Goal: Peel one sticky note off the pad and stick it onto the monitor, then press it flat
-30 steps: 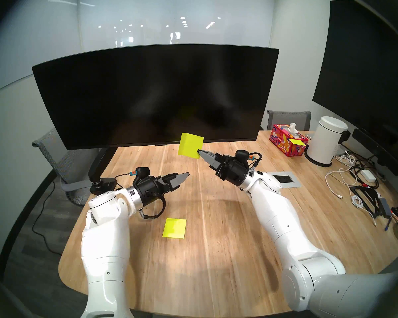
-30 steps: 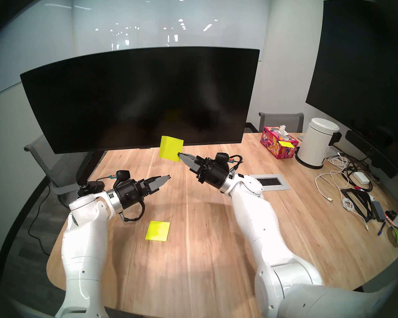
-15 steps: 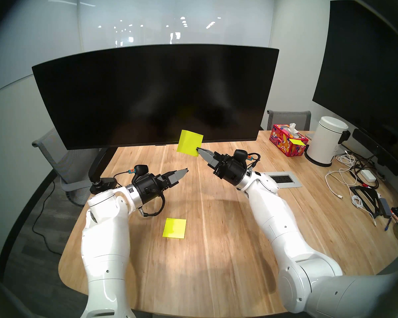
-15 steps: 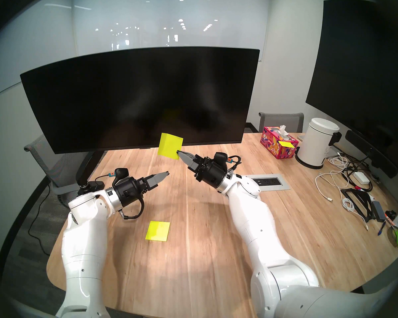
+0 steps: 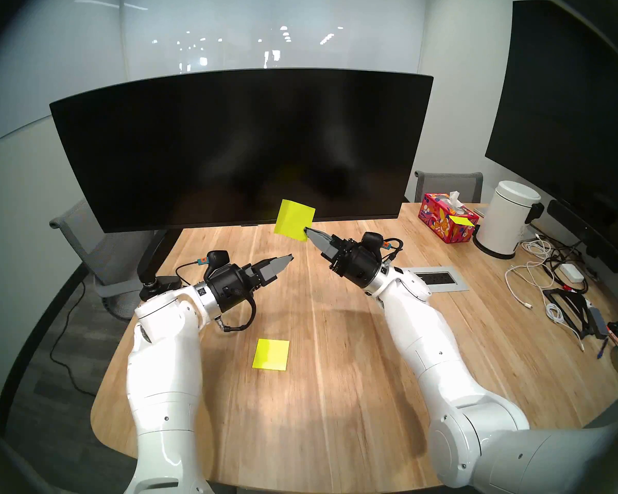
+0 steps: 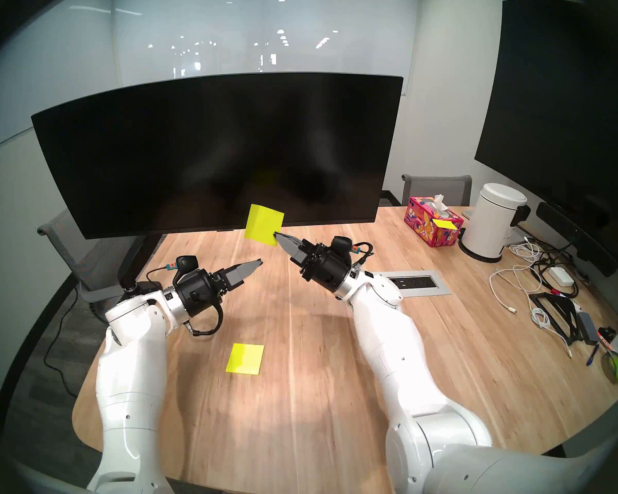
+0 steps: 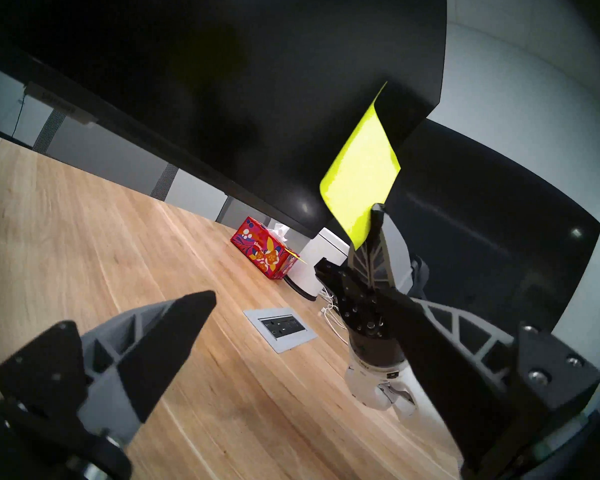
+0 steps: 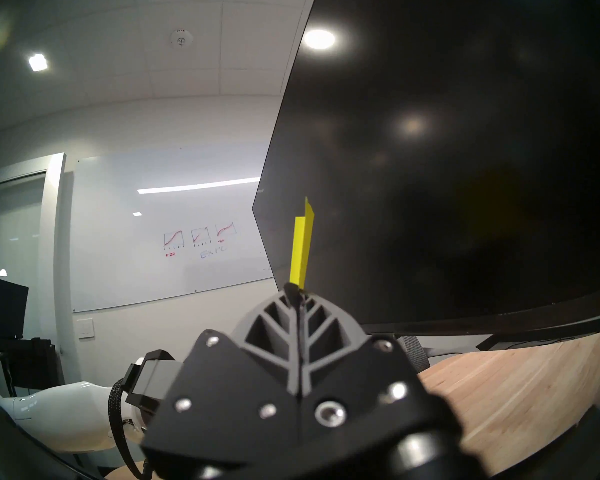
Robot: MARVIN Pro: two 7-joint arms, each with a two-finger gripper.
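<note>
The sticky note [image 5: 295,218] is a thin yellow-green sheet held up in the air by its lower right corner. My right gripper [image 5: 307,230] is shut on that corner. The sheet overlaps the lower edge of the wide curved black monitor [image 5: 229,144]; whether it touches the screen I cannot tell. In the right wrist view the note [image 8: 302,250] stands edge-on above the shut fingertips. The pad [image 5: 271,354] lies flat on the table near me. My left gripper [image 5: 289,257] hovers open and empty left of the note, its fingers [image 7: 187,316] spread wide.
At the right stand a red tissue box [image 5: 446,220] with a small yellow slip on it, a white bin [image 5: 507,218], a power outlet plate [image 5: 439,278] and tangled cables [image 5: 550,276]. A big flat black display [image 5: 568,108] hangs on the right wall. The monitor's arm base [image 5: 157,283] is at the left.
My right gripper has lifted the note slightly up and left toward the monitor's lower edge. My left gripper has risen a little and stays open. The pad has not moved.
</note>
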